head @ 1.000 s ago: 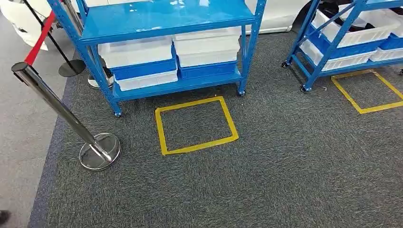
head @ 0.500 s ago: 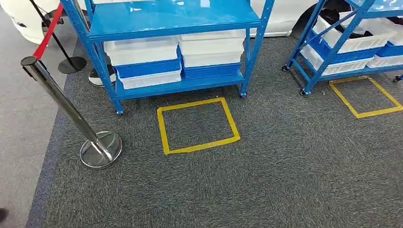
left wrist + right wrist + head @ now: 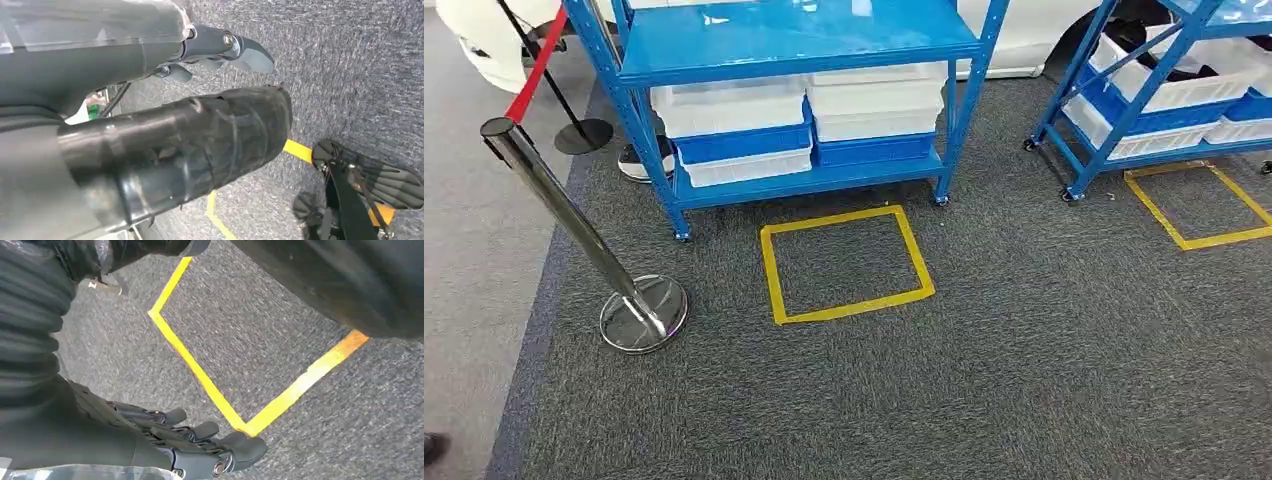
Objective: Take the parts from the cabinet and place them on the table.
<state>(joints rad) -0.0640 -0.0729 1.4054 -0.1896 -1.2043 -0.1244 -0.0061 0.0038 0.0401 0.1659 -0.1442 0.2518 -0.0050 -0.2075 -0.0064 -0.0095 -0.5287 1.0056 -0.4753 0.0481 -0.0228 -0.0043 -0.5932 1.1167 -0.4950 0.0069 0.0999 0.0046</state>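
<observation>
A blue wheeled shelf rack (image 3: 794,38) stands ahead on the carpet. Its lower shelf holds two stacks of white bins (image 3: 729,105) and blue bins (image 3: 874,148); I cannot see any parts inside them. My left hand (image 3: 220,50) hangs beside my body above the carpet, fingers loose and holding nothing. My right hand (image 3: 192,445) also hangs low, empty, with its fingers slightly bent over a corner of yellow floor tape (image 3: 200,372).
A yellow tape square (image 3: 849,305) marks the carpet in front of the rack. At the left stands a chrome stanchion (image 3: 574,225) with a red rope (image 3: 536,65). A second blue rack (image 3: 1124,110) with bins and another tape square (image 3: 1199,240) are at the right.
The whole picture has slid a little to the right, so the camera has moved. The rack, bins and stanchion have not moved on the floor.
</observation>
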